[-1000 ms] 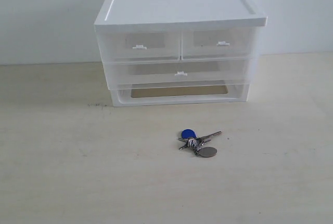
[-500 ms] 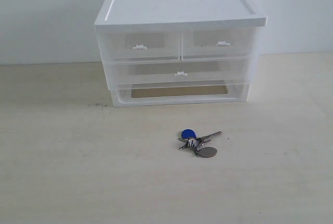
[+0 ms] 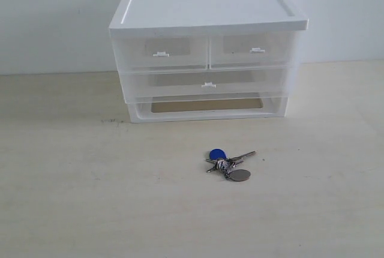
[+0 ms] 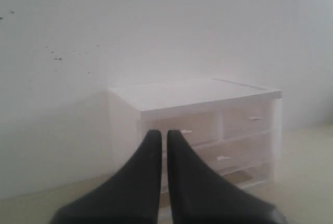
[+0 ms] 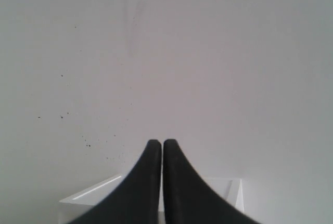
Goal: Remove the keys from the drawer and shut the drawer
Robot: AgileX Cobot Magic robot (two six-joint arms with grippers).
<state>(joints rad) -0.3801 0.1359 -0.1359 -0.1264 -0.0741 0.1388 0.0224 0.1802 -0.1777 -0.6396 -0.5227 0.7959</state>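
While drawer (image 3: 207, 84) sits shut, keys (image 3: 228, 163) lie outside

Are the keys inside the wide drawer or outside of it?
Outside. The keys lie on the table, in front of the drawer, apart from it.

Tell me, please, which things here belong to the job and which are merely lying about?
Job: silver metal keys on a ring with round blue tag; wide translucent white plastic drawer.
Lying about: left half-width translucent plastic drawer; right half-width translucent plastic drawer.
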